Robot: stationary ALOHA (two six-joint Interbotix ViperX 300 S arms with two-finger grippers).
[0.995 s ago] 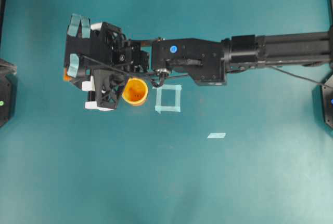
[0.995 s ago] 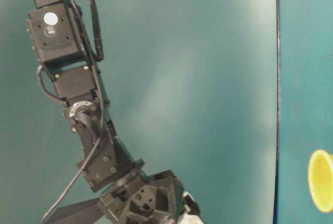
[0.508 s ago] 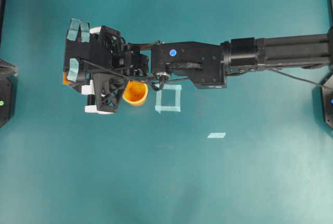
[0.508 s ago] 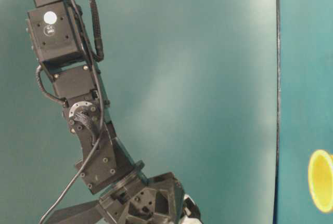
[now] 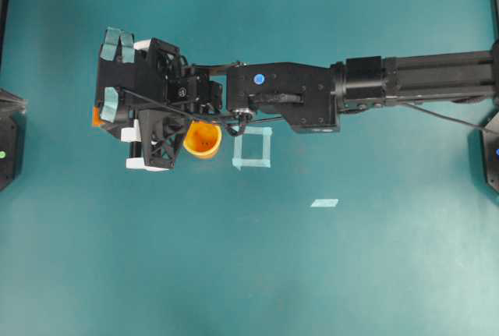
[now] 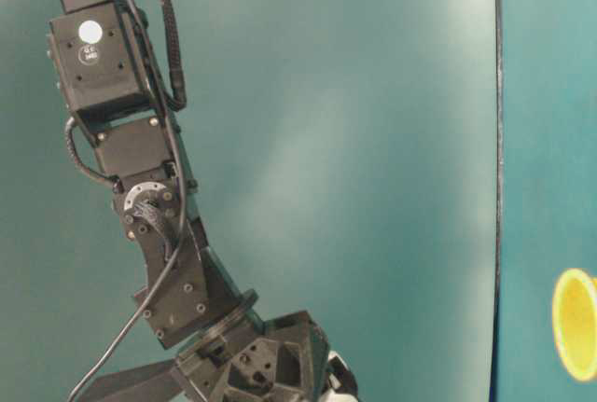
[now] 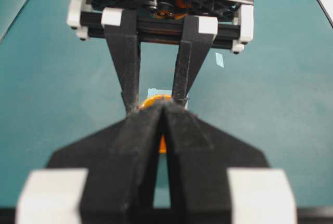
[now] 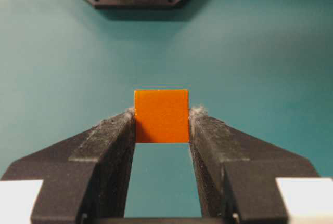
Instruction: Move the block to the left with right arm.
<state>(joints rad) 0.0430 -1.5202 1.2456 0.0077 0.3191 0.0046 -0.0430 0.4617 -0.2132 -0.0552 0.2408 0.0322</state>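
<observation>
A: Where is the block [image 8: 162, 116] sitting?

B: Between the fingertips of the right gripper [image 8: 162, 122]. In the right wrist view both padded fingers [image 8: 112, 146] press against its sides, so the claw is clamped on it. From overhead only a sliver of orange [image 5: 96, 116] peeks out at the gripper's outer end, over the left part of the worktop [image 5: 249, 274], well in from its left edge.

A: And the right arm [image 5: 366, 86] itself?

B: Stretched from the worktop's right edge across the middle, roughly parallel to the far edge, with the gripper [image 5: 105, 90] past the centre on the left half.

A: Anything near it?

B: A yellow-orange cup [image 5: 203, 139] stands just beside the gripper body, partly under it in the overhead view. Right of the cup lies a pale tape square [image 5: 252, 147], and further toward the near right a small tape strip [image 5: 324, 203].

A: The other claw?

B: The left gripper [image 7: 163, 110] shows in its own wrist camera with the fingers together, tips touching, nothing between them. Beyond them the cup [image 7: 156, 101] is partly visible
</observation>
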